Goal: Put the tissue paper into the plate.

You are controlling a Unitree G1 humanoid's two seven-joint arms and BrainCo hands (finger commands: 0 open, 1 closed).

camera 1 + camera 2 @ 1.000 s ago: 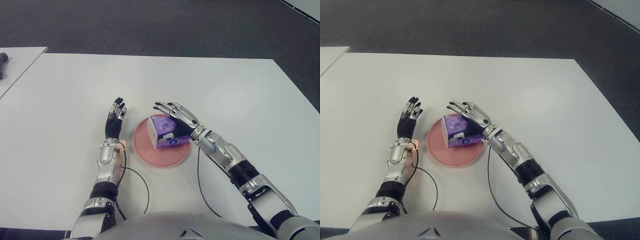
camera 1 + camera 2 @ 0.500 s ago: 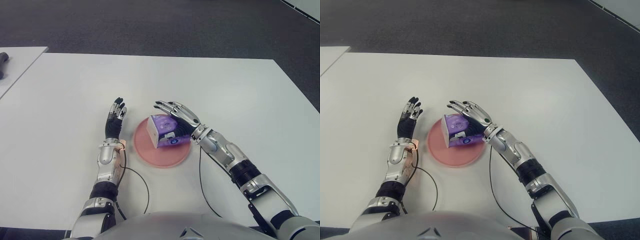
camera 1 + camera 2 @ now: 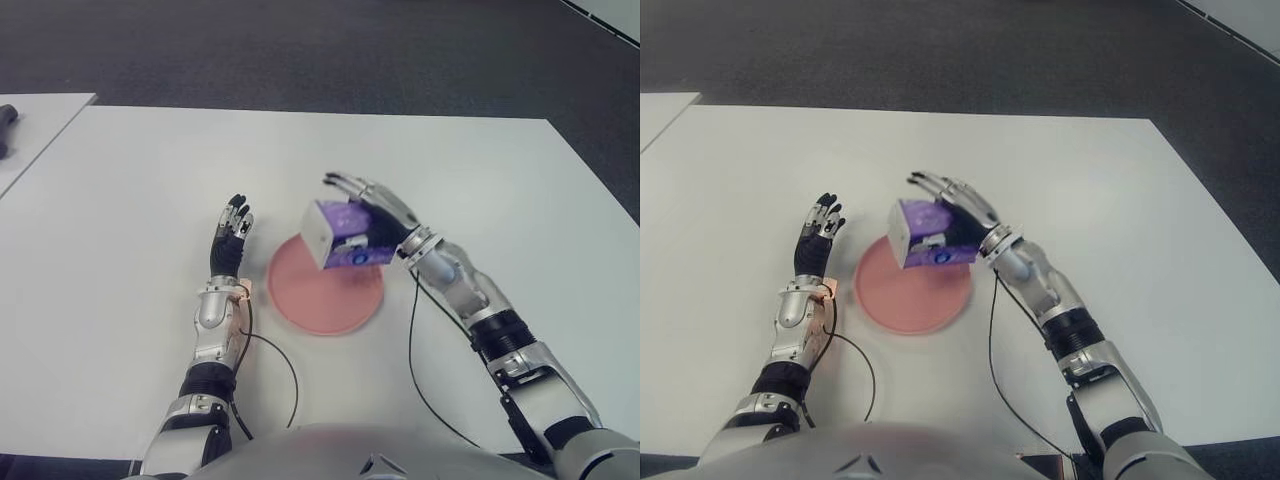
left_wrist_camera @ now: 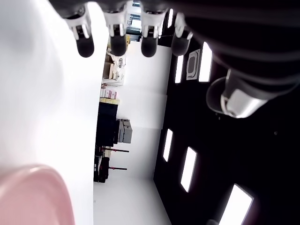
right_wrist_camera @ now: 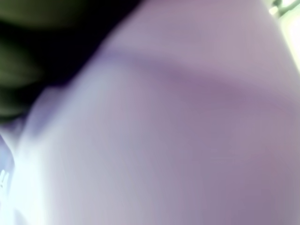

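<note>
The right hand (image 3: 375,215) is holding the tissue paper (image 3: 338,236), a purple pack with a white end face, its palm against the pack's right side and its fingers (image 3: 345,184) reaching over the far top edge. The pack is sitting raised over the far rim of the pink plate (image 3: 325,296), with the plate's near part showing bare beneath it; whether its lower edge is touching the plate cannot be told. The pack's long axis is running roughly left to right across the table, tilted so that the white end is pointing toward the robot's left and slightly toward the robot, while the other end is tucked into the palm. In the right wrist view the purple wrapper (image 5: 187,131) is filling nearly the whole picture, pressed close to the camera.

The left hand (image 3: 231,243) is showing just left of the plate on the white table (image 3: 130,200), its fingers straight and loosely spread, holding nothing; the left wrist view is showing the dark fingertips (image 4: 118,45) extended, with an edge of the plate at the corner
</note>
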